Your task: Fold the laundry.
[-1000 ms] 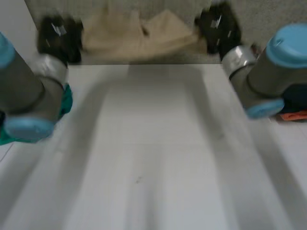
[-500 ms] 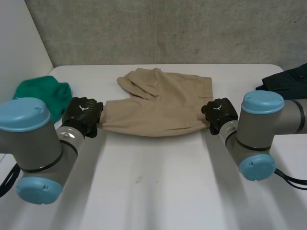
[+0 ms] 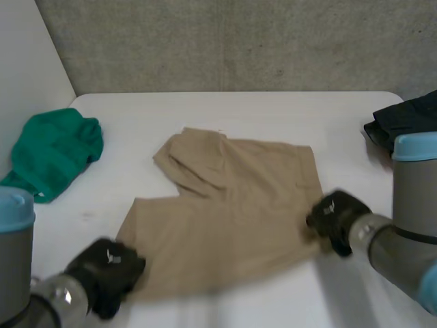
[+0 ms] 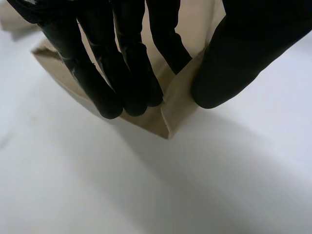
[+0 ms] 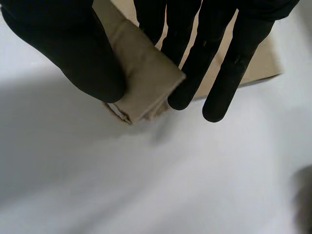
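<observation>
A green cloth (image 3: 58, 152) lies crumpled at the left side of the table (image 3: 225, 109). The left hand (image 3: 108, 272) pinches the near left corner of the beige garment (image 3: 232, 212) between fingers and thumb. The garment lies spread in the table's middle. The right hand (image 3: 334, 215) grips its near right corner, folded over, between thumb and fingers. A dark garment (image 3: 406, 121) lies at the right edge.

Shorts (image 3: 232, 212) lie on the table (image 3: 273, 109), crumpled cloth (image 3: 54, 154) left, bundled garment (image 3: 410, 119) right.
</observation>
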{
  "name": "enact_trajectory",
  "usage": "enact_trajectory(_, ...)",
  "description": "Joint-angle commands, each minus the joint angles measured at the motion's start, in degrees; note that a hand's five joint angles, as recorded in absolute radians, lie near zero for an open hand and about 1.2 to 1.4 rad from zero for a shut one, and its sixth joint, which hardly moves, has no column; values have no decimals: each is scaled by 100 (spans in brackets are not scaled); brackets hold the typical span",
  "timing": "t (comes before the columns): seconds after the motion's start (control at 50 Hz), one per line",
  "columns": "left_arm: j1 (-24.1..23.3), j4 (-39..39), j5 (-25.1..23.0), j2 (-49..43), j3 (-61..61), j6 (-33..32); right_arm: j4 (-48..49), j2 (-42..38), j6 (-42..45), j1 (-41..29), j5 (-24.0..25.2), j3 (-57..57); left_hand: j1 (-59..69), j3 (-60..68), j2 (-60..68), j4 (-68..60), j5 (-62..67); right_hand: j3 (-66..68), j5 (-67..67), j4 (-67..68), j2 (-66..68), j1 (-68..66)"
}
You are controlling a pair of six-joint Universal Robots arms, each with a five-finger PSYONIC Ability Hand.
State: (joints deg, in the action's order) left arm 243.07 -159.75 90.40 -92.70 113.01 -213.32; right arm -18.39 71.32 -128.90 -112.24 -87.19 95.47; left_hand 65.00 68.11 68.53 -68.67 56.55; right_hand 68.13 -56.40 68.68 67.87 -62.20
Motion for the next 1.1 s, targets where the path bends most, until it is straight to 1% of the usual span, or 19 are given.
enact_trajectory(0.02,-67,366,-128,129,-191,-175,-298,268,392,150,448,349,-2651,-2962,-3005,3018,-2806,1187,-1360,1132,1213,-1780)
enact_trajectory(0.04,-41,270,-145,129,-262,-175,-219,260,366,158,492,349,-4318,-4629,-4672,4685,-4473,1187,-1360,1132,1213,-1780)
enact_trajectory(0.06,12,51,-154,112,-428,-175,-70,225,296,150,535,349,-5500,-5811,-5853,5867,-5655,1187,-1360,1132,1213,-1780)
enact_trajectory(0.12,126,-389,-198,41,-762,-122,107,137,146,132,536,323,-5500,-5811,-5853,5867,-5655,1187,-1360,1132,1213,-1780)
enact_trajectory(0.22,433,-1346,-452,-668,-1780,132,423,-56,-205,71,518,288,-5500,-5811,-5853,5867,-5655,1187,-1360,1132,1213,-1780)
enact_trajectory(0.28,531,-1611,-689,-1249,-2308,273,581,-92,-346,36,518,314,-4456,-4768,-4810,4823,-4612,1187,-1360,1132,1213,-1780)
enact_trajectory(0.3,583,-1673,-908,-1651,-2702,334,695,-127,-407,9,510,323,-3953,-4264,-4307,4320,-4108,1187,-1360,1132,1213,-1780)
enact_trajectory(0.36,689,-1569,-1269,-2512,-3563,379,880,-162,-496,-43,501,349,-3311,-3623,-3665,3679,-3467,1187,-1360,1132,1213,-1780)
enact_trajectory(0.44,794,-1332,-1533,-3506,-4609,344,1038,-206,-540,-61,483,376,-3057,-3368,-3411,3424,-3212,1187,-1360,1132,1213,-1780)
enact_trajectory(0.5,821,-1191,-1639,-4148,-5286,291,1118,-224,-548,-70,466,385,-2420,-2731,-2774,2787,-2575,1187,-1360,1132,1213,-1780)
enact_trajectory(0.64,830,-1023,-1675,-4932,-6079,37,1162,-259,-566,-17,430,402,-2166,-2477,-2520,2533,-2321,1187,-1360,1132,1213,-1780)
enact_trajectory(0.8,804,-1102,-1701,-5223,-6283,-17,1214,-259,-575,0,430,429,-1913,-2224,-2267,2280,-2068,1187,-1360,1132,1213,-1780)
enact_trajectory(0.84,786,-1164,-1710,-5250,-6292,27,1215,-259,-575,0,430,429,-1512,-1823,-1866,1879,-1667,1187,-1360,1132,1213,-1780)
enact_trajectory(0.86,760,-1225,-1692,-5276,-6283,62,1215,-250,-575,0,430,429,40,-271,-314,327,-115,1187,-1360,1132,1213,-1780)
enact_trajectory(0.9,760,-1261,-1657,-5276,-6274,80,1223,-250,-584,0,430,429,1344,1033,991,-977,1189,1187,-1360,1132,1213,-1780)
enact_trajectory(1.0,786,-1287,-1149,-5154,-6134,63,1241,-233,-575,0,430,446,1500,1189,1147,-1133,1345,1187,-1360,1132,1213,-1780)
enact_trajectory(1.02,829,-1304,-817,-5084,-6038,19,1241,-224,-584,0,430,446,1500,1189,1147,-1133,1345,1187,-1360,1132,1213,-1780)
enact_trajectory(1.08,917,-1348,-332,-4969,-5888,-130,1241,-224,-575,-17,422,446,1500,1189,1147,-1133,1345,1187,-1360,1132,1213,-1780)
enact_trajectory(1.1,979,-1401,-25,-4943,-5809,-279,1241,-224,-575,-26,422,437,1500,1189,1147,-1133,1345,1187,-1360,1132,1213,-1780)
